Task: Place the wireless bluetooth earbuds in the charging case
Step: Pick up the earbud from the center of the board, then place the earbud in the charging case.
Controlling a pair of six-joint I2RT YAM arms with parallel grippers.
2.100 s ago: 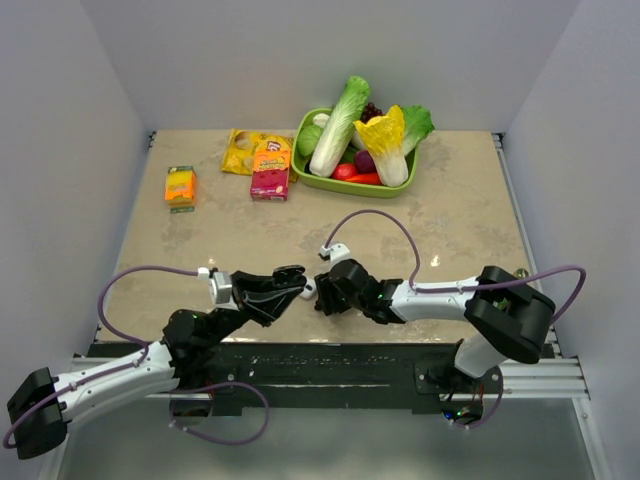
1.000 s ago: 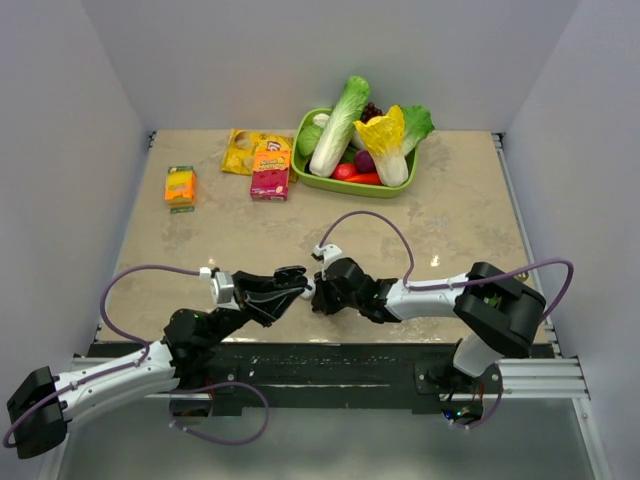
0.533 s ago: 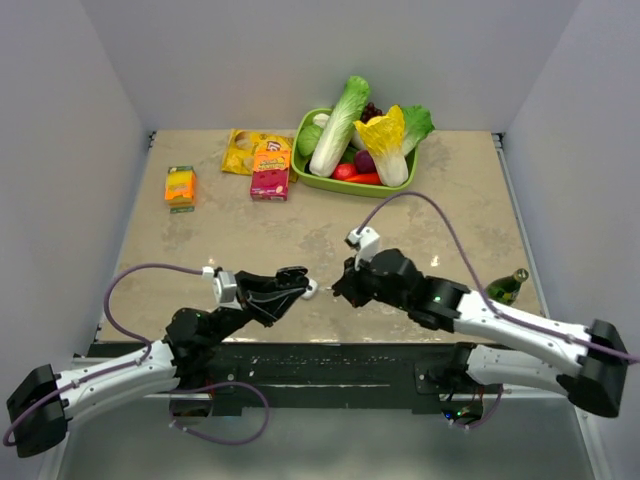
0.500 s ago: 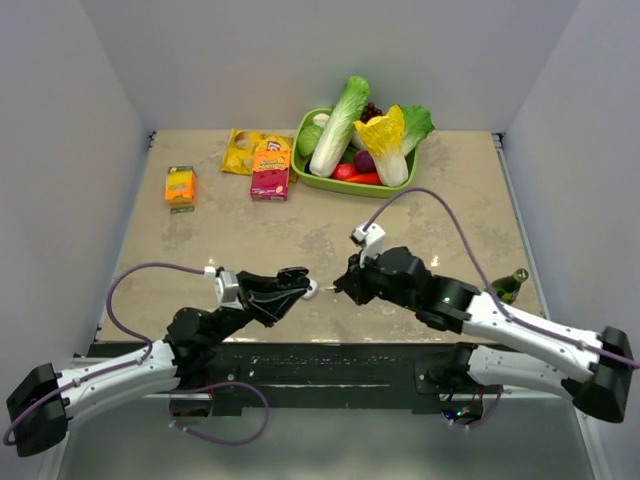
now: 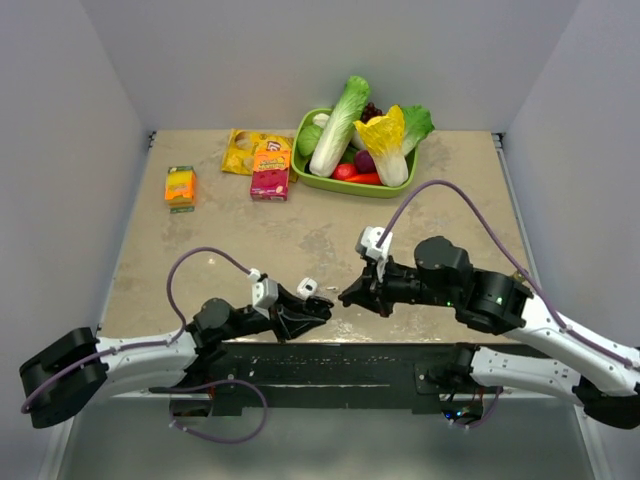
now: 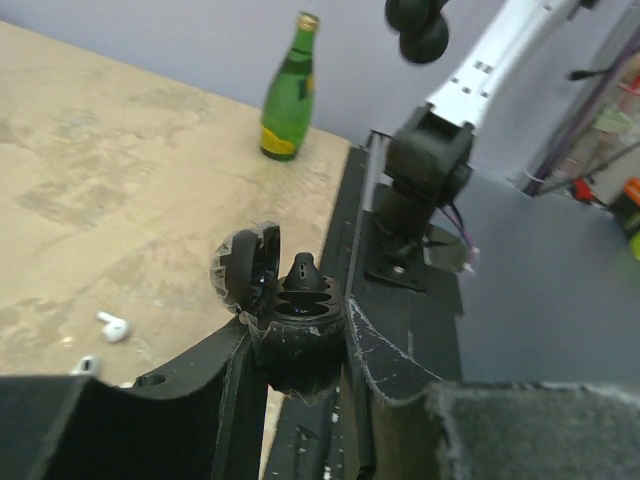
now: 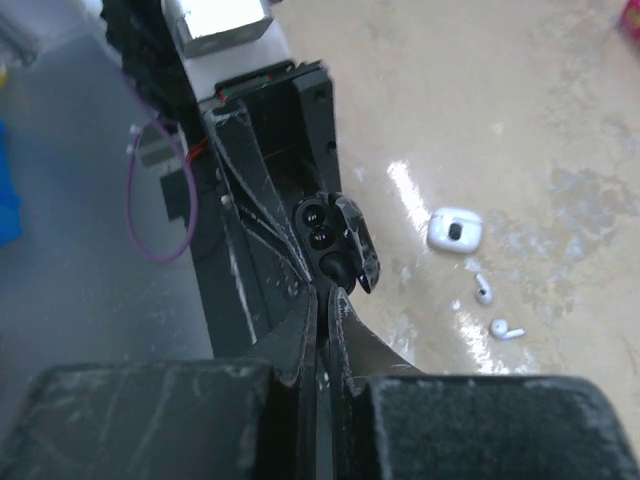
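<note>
A black charging case (image 6: pixel 300 325) with its lid (image 6: pixel 245 275) open stands in my left gripper (image 6: pixel 297 350), which is shut on it at the table's near edge. A dark earbud (image 6: pixel 303 272) stands in one socket. A closed white charging case (image 7: pixel 455 230) lies on the table, with two white earbuds (image 7: pixel 484 290) (image 7: pixel 507 329) loose beside it. My right gripper (image 7: pixel 328 293) is shut on another dark earbud, its tips just short of the black case (image 7: pixel 325 245). From above, the white case (image 5: pixel 307 288) lies just beyond the left gripper (image 5: pixel 322 308), and the right gripper (image 5: pixel 345 297) is to its right.
A green bottle (image 6: pixel 285 90) stands on the table's right side. At the back are a green basket (image 5: pixel 330 183) of vegetables, a pink box (image 5: pixel 270 170), a yellow packet (image 5: pixel 243 150) and an orange box (image 5: pixel 180 186). A black rail (image 5: pixel 330 360) runs along the near edge.
The right gripper, down at the table a second ago, has risen with a dark earbud. The left arm has dropped toward the near edge, carrying the case slightly right.
</note>
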